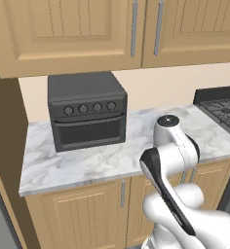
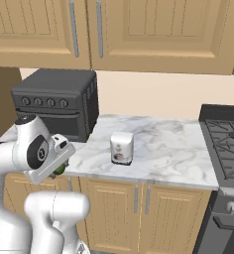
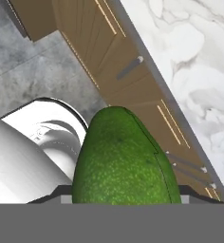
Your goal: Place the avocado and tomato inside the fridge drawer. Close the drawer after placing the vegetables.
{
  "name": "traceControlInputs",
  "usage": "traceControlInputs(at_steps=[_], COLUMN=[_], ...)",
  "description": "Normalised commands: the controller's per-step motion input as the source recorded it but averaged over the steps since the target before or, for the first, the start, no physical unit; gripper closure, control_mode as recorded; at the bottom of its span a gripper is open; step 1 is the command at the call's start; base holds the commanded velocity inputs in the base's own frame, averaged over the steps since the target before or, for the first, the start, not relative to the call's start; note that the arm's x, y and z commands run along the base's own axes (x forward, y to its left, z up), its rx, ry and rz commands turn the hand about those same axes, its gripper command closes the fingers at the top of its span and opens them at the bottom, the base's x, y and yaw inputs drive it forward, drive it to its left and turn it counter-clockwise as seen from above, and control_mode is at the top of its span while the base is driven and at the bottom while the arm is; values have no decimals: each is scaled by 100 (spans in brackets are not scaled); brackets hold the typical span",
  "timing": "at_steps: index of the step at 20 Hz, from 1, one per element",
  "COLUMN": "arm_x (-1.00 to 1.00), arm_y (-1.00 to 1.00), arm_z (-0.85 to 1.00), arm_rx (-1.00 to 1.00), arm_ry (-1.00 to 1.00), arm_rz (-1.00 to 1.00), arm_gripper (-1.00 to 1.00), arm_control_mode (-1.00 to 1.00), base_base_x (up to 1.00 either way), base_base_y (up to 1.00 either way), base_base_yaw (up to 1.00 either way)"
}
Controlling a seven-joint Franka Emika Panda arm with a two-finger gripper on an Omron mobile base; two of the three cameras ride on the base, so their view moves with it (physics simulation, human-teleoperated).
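Hand view: the avocado (image 3: 121, 159) is seen right at the jaws, large and close, its long axis running up the frame, across the gripper's line of sight, blunt end low between the finger tips and the narrower end pointing up. It is gripped, not merely touched: the jaws are partly closed and clenched on the fruit's flanks. Beyond it, cabinet doors (image 3: 133, 90) and the marble counter (image 3: 199, 61) are seen tilted, so the hand is judged to be rolled over, out in front of the counter edge rather than above it.

In the right base view, a sliver of dark green is picked out under the gripper (image 2: 59, 166), low at the counter's front edge, beside the toaster oven (image 2: 57, 101). A white canister (image 2: 122, 147) is left standing on the marble, well apart from the hand.

In the left base view, the arm (image 1: 173, 160) is folded in front of the cabinets, with the wrist turned down and away.

The fridge drawer and the tomato cannot be placed from here. The carry is judged to be under way, with the base to be turned toward the fridge and the fruit's long axis to be laid flat into the bin; a slip from this sideways hold is the risk to be watched
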Motion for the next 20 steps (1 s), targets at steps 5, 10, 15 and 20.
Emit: traceControlInputs(at_steps=[5, 10, 15, 20], arm_x=[-34, -37, 0, 0], arm_y=[-4, 1, 0, 0], arm_z=[0, -3, 0, 0], arm_rx=[0, 0, 0, 0], arm_ry=[-1, -4, 0, 0], arm_rz=[-2, 0, 0, 0], arm_gripper=[100, 100, 100, 100], arm_control_mode=[-100, 100, 100, 100], base_base_x=[0, -60, -97, -56], base_base_y=[0, 21, 73, 98], base_base_yaw=[0, 0, 7, 24])
